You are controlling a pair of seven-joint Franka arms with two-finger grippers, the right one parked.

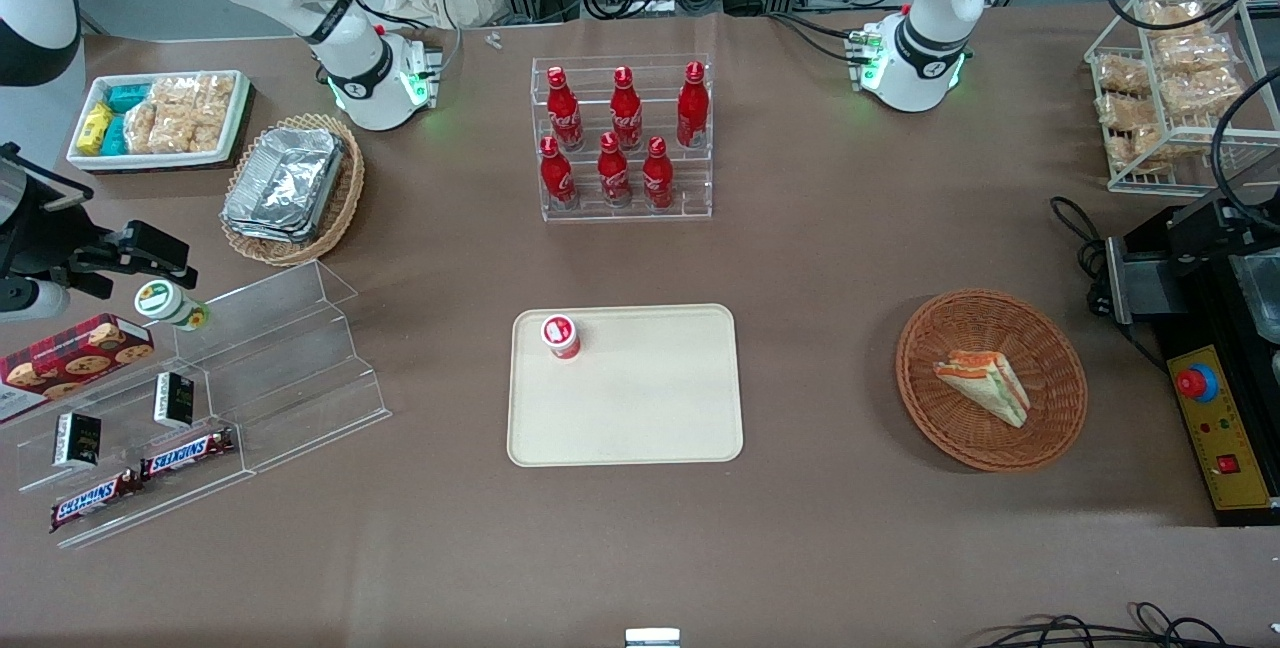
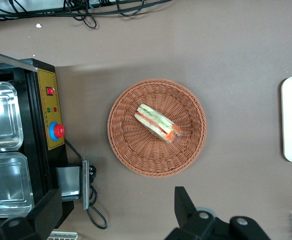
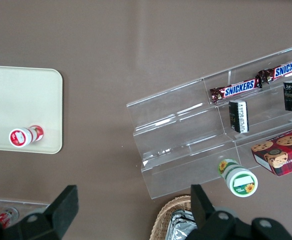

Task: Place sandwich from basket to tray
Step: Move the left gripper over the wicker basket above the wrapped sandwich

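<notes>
The claw [image 2: 113,212] hangs high above the basket [image 2: 128,150], and its two fingers [image 2: 184,206] are spread wide apart with nothing between them. It does not touch anything.

Under it, the round brown basket [image 1: 925,398] sits on the brown counter [image 1: 820,258], toward the working arm's end. The sandwich [image 2: 158,123] lies in the middle of the basket, flat on its side. You can see white bread with green and orange-red stripes. In the front view the sandwich [image 1: 983,386] points toward the near edge of the counter.

Just beside the basket, at the counter's end, stands a black box [image 2: 36,130] with a yellow panel and a red button [image 2: 59,131].

The cream tray [image 1: 650,398] lies flat near the middle of the counter, well apart from the basket. A small red and white cup [image 1: 561,336] stands in one corner of the tray.

Farther from the front camera than the tray, red bottles [image 1: 620,133] stand in a clear rack.
</notes>
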